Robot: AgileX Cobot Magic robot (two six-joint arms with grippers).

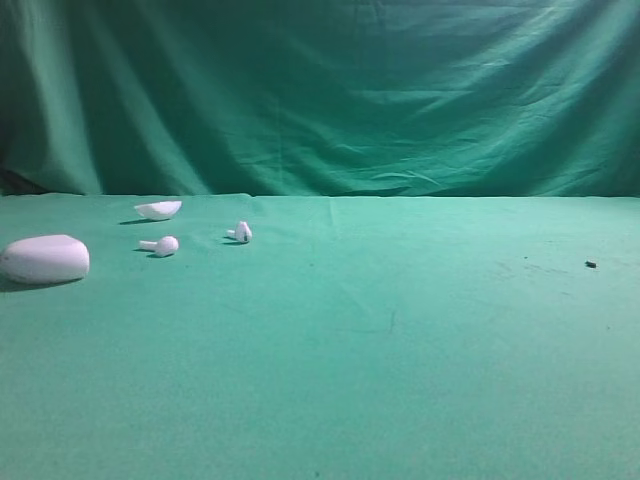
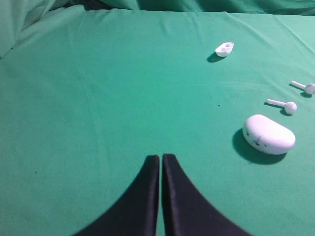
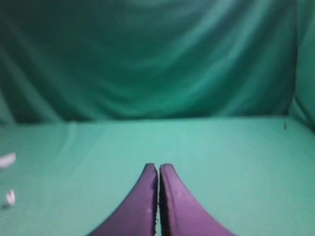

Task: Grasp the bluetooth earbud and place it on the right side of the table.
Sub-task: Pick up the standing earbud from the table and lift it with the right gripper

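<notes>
The bluetooth earbud [image 1: 241, 232] is a tiny white bulb with dark marks, lying on the left half of the green table [image 1: 400, 330]. In the left wrist view it is at the right edge [image 2: 307, 88]. Neither gripper appears in the high view. In its own view my left gripper [image 2: 161, 156] is shut with nothing in it, hovering over bare cloth well left of the earbud. My right gripper [image 3: 158, 167] is also shut and empty, over bare cloth. A small white piece [image 3: 10, 197] at that view's left edge may be the earbud.
A plain white earbud [image 1: 160, 245] [image 2: 288, 106] lies left of the bluetooth one. The white pebble-shaped case [image 1: 45, 258] [image 2: 268, 134] sits at the far left, a white shell piece [image 1: 158, 209] [image 2: 224, 48] behind it. A dark speck [image 1: 590, 264] marks the right side.
</notes>
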